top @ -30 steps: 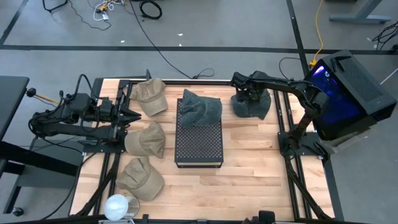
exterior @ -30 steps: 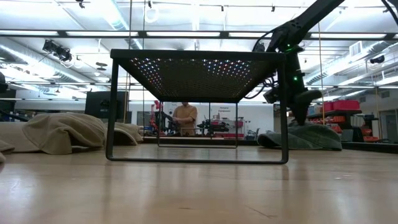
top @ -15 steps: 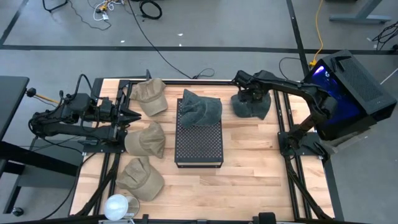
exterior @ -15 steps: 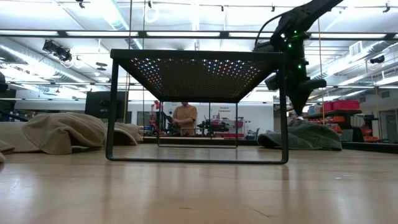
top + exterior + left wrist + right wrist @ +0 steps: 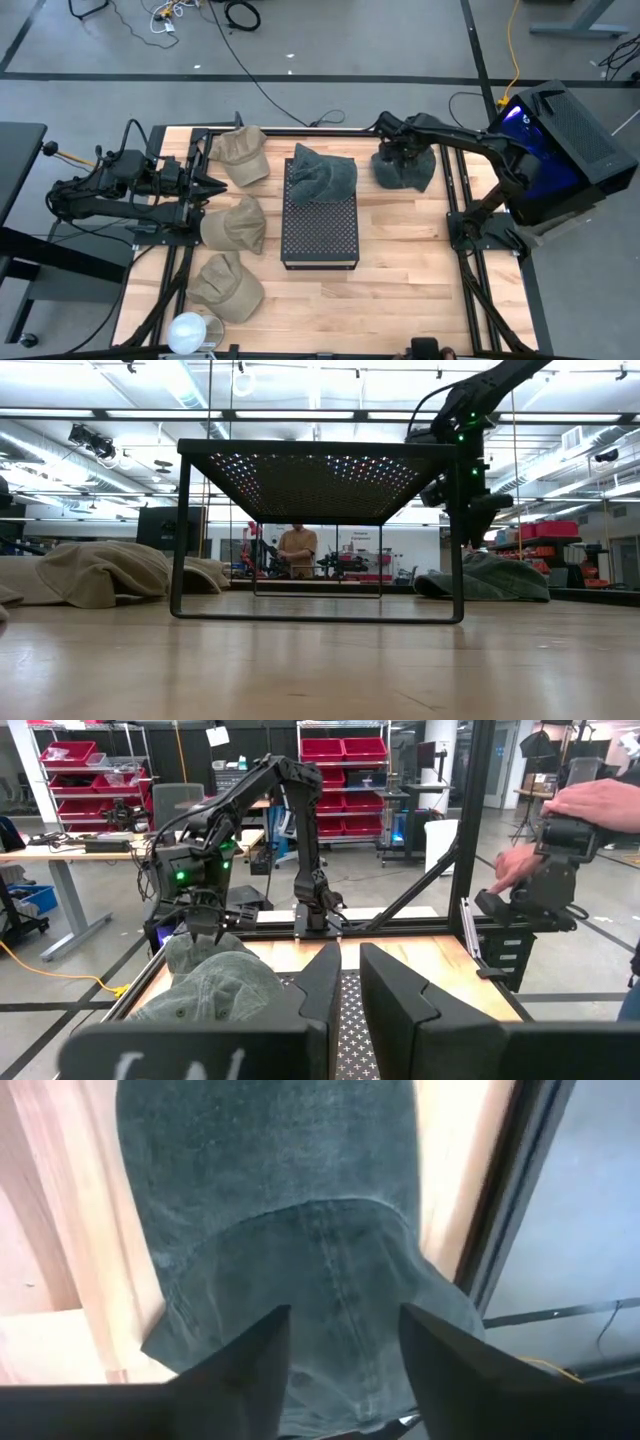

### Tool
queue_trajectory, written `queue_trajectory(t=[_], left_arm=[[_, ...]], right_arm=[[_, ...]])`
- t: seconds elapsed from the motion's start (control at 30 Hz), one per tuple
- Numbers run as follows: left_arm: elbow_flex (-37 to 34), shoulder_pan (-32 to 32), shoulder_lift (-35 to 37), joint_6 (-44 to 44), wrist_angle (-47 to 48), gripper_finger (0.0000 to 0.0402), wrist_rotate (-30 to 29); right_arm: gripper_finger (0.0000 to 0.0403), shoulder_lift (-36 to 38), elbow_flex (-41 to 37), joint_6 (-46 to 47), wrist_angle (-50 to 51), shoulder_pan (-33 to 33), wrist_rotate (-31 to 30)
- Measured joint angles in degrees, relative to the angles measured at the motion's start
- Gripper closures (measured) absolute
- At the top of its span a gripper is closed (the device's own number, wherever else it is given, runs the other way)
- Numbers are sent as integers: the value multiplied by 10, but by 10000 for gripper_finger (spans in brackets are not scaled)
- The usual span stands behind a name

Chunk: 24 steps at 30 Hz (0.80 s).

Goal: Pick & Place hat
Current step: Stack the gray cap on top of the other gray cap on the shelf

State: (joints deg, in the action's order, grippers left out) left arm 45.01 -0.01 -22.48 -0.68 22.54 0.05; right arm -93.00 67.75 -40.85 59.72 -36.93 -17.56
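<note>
Right claw (image 5: 398,158) poised over a dark green hat (image 5: 405,170) at the desk's (image 5: 400,260) far right.
Its fingers stand apart, hat between them untouched — lower squarely onto the crown, gathering fabric before closing.

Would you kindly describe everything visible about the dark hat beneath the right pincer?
The dark hat is a grey-green cap of soft, denim-like cloth with stitched seams and a brim. It lies slumped on the wooden table near the far right corner, beside the rack. The right pincer hangs over it, jaws open astride its crown; whether they touch it is unclear.
</note>
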Motion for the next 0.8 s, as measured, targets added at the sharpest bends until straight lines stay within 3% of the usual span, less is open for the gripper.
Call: queue_trajectory(t=[0.2, 0.43, 0.6, 0.8], left_arm=[[0, 0, 0, 0, 0, 353, 0], [0, 0, 0, 0, 0, 353, 0], [0, 0, 0, 0, 0, 353, 0], [0, 0, 0, 0, 0, 353, 0]], right_arm=[[162, -32, 0, 26, 0, -2, -6], [164, -62, 0, 27, 8, -11, -17], [198, -78, 0, 26, 16, -13, -11], [275, -89, 0, 24, 18, -13, -15]])
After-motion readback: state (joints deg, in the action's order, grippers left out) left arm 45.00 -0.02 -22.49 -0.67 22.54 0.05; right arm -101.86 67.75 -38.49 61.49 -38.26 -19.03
